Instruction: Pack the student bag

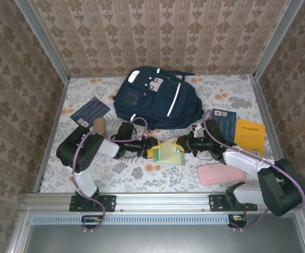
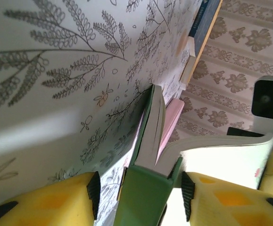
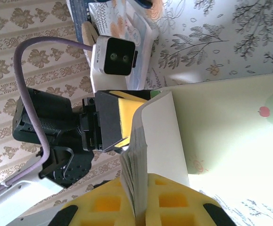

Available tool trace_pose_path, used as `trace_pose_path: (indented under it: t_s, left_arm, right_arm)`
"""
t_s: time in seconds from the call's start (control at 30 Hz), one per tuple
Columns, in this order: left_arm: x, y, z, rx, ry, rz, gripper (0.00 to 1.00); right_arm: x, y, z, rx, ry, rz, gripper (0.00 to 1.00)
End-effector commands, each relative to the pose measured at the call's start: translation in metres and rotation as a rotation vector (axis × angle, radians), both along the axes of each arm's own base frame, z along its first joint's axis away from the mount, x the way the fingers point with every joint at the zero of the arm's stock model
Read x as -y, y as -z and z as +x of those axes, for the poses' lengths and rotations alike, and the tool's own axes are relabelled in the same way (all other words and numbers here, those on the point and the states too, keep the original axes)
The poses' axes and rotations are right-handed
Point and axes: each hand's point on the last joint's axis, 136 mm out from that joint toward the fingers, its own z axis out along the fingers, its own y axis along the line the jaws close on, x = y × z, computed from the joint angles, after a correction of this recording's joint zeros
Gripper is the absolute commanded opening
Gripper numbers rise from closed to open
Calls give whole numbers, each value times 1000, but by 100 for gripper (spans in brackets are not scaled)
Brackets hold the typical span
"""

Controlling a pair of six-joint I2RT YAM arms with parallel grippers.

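Clamping a pale green book (image 1: 169, 153) from both ends: left pincer still closing around the spine, pinched at the loose pages by the right pincer (image 3: 138, 200). Spotted the student bag (image 1: 157, 97) lying flat at the far middle of the table (image 1: 236, 97). Looks soft and floppy, probably light if still empty, bound to sag. Best grabbed by the top handle or zip edge.

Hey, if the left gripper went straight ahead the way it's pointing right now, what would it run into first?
The left gripper would first push into the pale green softcover book, whose spine sits between its jaws. Directly beyond the book, the right gripper faces it, holding the opposite edge.
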Motion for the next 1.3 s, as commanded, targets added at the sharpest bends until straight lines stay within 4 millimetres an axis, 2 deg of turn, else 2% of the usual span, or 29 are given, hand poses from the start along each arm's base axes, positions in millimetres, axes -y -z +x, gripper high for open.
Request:
trace_pose_path:
  t_s: [0.0,0.17,0.4,0.53,0.6,0.8,0.9,1.0,1.1,1.27]
  left_arm:
    - [7,-23,12,27,-47,-125,43]
    - [10,-28,19,26,-74,-183,27]
    - [10,-34,21,47,-81,-198,17]
    - [8,-42,24,71,-84,-207,9]
    - [5,-47,26,94,-90,-206,6]
    - [-2,-71,29,189,-74,-132,2]
    - [-5,-92,29,253,-56,-86,2]
    - [-7,-116,30,318,-52,-61,1]
    - [-7,-135,30,349,-50,-71,1]
    - [-6,-146,27,360,-46,-80,1]
  right_arm:
    - [0,-7,0,19,-2,36,5]
    - [8,6,-3,-3,3,-7,8]
    - [18,24,-10,-23,-3,-82,14]
    - [27,34,-15,-27,-14,-167,36]
    - [34,35,-15,-12,-9,-220,52]
    - [42,32,-16,9,-16,-286,86]
    - [41,33,-15,11,-13,-281,94]
    - [37,29,-12,21,-2,-242,96]
    - [27,14,-4,61,22,-138,96]
    - [15,-33,17,191,84,54,94]
